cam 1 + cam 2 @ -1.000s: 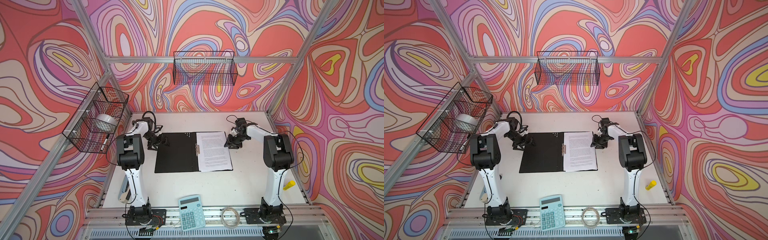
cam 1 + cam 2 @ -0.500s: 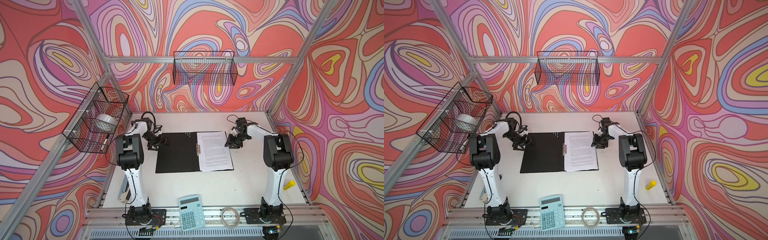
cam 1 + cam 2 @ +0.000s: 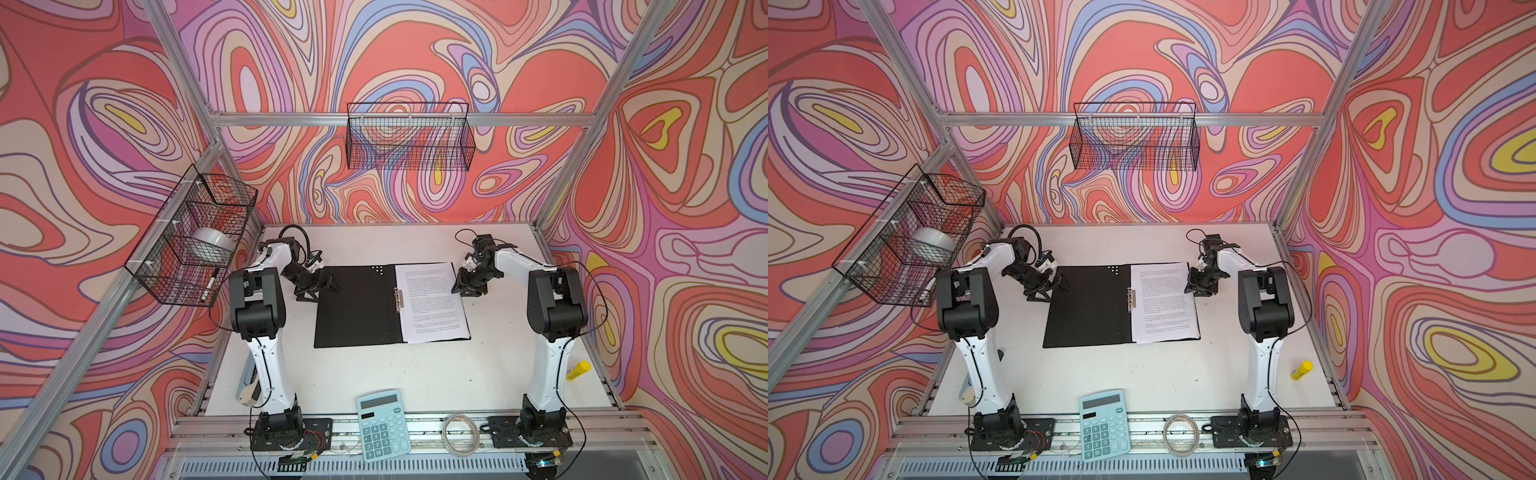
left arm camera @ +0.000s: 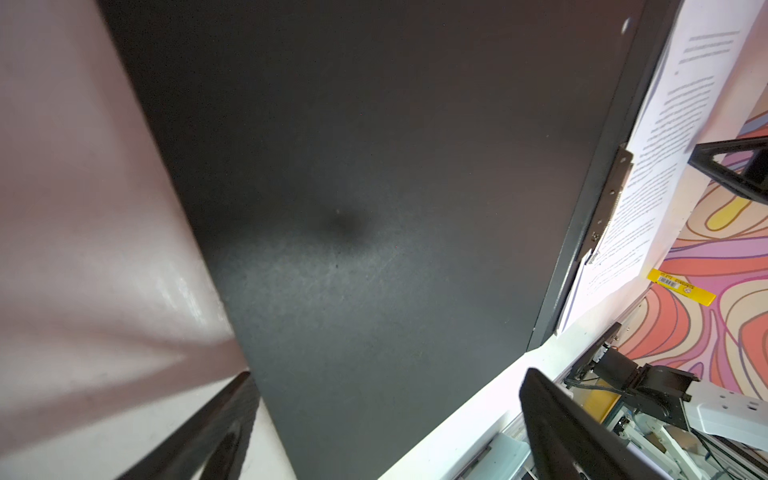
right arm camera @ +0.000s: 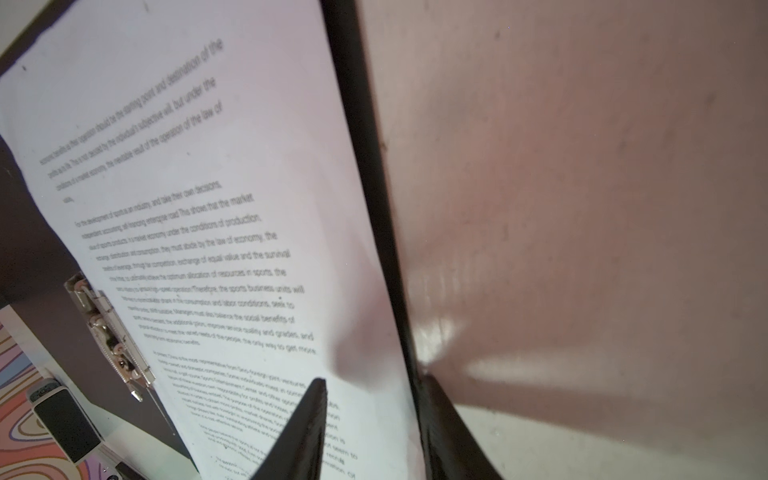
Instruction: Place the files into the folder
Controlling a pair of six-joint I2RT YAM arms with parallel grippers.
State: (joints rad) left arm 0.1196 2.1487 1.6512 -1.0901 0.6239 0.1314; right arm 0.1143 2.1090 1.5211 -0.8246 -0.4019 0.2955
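**Files on the open folder; cover not yet shut.**

Nearest us, the teal calculator (image 3: 384, 424) sits at the front of the table (image 3: 374, 374), well apart from the work. Past it, the folder (image 3: 353, 307) lies open and flat, black inside up. The files (image 3: 432, 303) lie on its right half, their inner edge against the metal spine clip (image 3: 399, 298); we cannot tell whether the clip clamps them. Farther back, the left gripper (image 3: 319, 289) is spread wide over the left cover's far outer corner and holds nothing. The right gripper (image 3: 465, 289) is partly spread and pinches nothing: one finger (image 5: 303, 428) is over the top sheet, the other just past the folder's right edge. We judge the placing done or nearly done. What is left is folding the left cover over, and perhaps securing the clip.
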